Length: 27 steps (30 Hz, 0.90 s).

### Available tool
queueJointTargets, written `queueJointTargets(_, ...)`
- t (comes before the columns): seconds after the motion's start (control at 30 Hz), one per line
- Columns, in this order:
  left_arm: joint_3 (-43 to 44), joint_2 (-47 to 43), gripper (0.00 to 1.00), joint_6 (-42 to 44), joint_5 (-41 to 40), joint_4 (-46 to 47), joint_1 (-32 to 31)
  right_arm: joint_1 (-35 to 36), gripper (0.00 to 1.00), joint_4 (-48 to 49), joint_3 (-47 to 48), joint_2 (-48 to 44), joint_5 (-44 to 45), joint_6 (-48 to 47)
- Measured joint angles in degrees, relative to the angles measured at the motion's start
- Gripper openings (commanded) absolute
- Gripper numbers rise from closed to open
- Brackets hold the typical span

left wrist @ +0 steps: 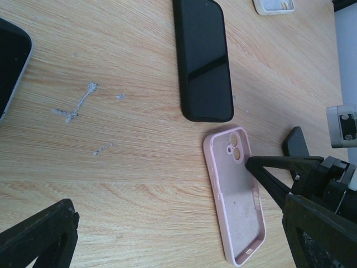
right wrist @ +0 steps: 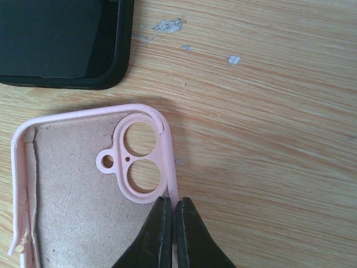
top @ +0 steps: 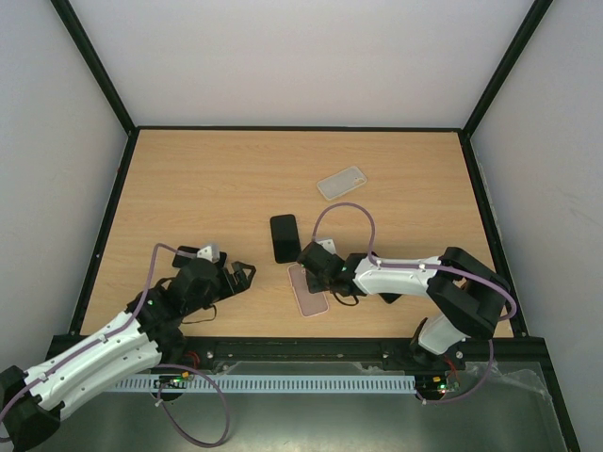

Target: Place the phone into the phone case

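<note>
the phone lies flat on the wooden table near the middle of the overhead frame, a black slab with its glossy dark face up and its long side running up and down the picture. just below it and slightly to the right lies the phone case, pink, with its inside facing up and its camera cutout at the end nearest the phone. the two sit close but apart, with a strip of wood between them. the right gripper reaches in from the right of the overhead frame and is pinched closed on the case's side wall just beside the camera cutout. in the right wrist view a thin sliver of pink rim shows between the two dark fingertips. the left gripper sits to the lower left of the phone in the overhead frame, apart from both things, its fingers spread wide over the wood. a clear case rests higher up and to the right, away from the rest. a few white scuffs mark the wood at the left of the left wrist view.
</note>
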Motion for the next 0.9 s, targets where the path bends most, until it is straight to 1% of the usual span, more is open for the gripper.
queueJointTargets(0.17,-0.02,2.01,0.97,0.02,1.33,1.99,0.0,-0.11,0.02,4.31,-2.23,-0.87,-3.1,3.1)
queueJointTargets(0.2,-0.04,4.85,0.95,0.11,2.67,3.5,0.0,-0.22,0.02,7.48,-3.69,-1.46,-5.57,5.4)
queueJointTargets(0.23,-0.04,4.85,0.94,0.11,2.67,3.5,0.0,-0.2,0.02,7.67,-3.74,-1.46,-5.7,5.46)
queueJointTargets(0.33,-0.33,7.91,0.91,0.55,4.33,6.08,0.0,-0.13,0.02,12.74,-4.98,-1.46,-10.36,8.0)
queueJointTargets(0.47,-1.42,12.07,0.84,2.32,5.55,11.15,0.0,-0.04,0.02,18.45,-5.81,-1.31,-14.71,10.88)
queueJointTargets(0.6,-2.01,15.67,0.78,4.66,4.63,14.14,0.0,-0.04,0.02,24.5,-7.43,-0.2,-18.03,13.94)
queueJointTargets(0.73,-2.01,19.32,0.69,6.43,3.5,17.0,0.0,-0.04,0.02,27.69,-8.79,1.51,-19.37,15.65)
queueJointTargets(0.8,-2.05,21.49,0.68,7.1,3.1,18.56,0.0,-0.04,0.02,29.22,-9.22,2.54,-19.69,15.87)
queueJointTargets(0.9,-2.45,24.72,0.62,7.61,2.69,20.65,0.0,-0.04,0.02,31.91,-10.38,2.86,-19.96,16.06)
